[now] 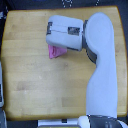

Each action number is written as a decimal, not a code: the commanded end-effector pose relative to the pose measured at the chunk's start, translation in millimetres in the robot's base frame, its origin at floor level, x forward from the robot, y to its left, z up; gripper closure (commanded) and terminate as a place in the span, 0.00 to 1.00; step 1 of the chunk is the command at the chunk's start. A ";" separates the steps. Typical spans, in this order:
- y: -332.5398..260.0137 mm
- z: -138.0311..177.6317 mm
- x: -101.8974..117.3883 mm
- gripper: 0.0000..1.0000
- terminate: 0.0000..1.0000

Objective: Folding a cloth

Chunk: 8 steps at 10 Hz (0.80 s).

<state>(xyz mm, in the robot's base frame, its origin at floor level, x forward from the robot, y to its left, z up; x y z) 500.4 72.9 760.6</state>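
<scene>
A small part of the pink-magenta cloth (pixel 55 52) shows on the wooden tabletop (pixel 35 75), sticking out from under the arm's grey-white wrist block (pixel 65 32). The rest of the cloth is hidden beneath the arm. The white arm (pixel 102 75) reaches in from the bottom of the exterior view and bends toward its left over the cloth. The gripper's fingers are hidden under the wrist block, so I cannot tell whether they are open or shut or whether they hold the cloth.
The tabletop has rounded edges with dark floor around it. A pale object (pixel 1 85) lies at the table's edge on the exterior view's left. A dark thing with small white dots (pixel 67 2) sits beyond the far edge.
</scene>
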 end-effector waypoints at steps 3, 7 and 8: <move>21.7 0.1 6.6 1.00 0.00; 21.0 -6.0 -7.7 1.00 0.00; 21.6 -6.3 -9.5 1.00 0.00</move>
<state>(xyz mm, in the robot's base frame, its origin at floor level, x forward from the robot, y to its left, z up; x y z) 501.3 94.6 760.1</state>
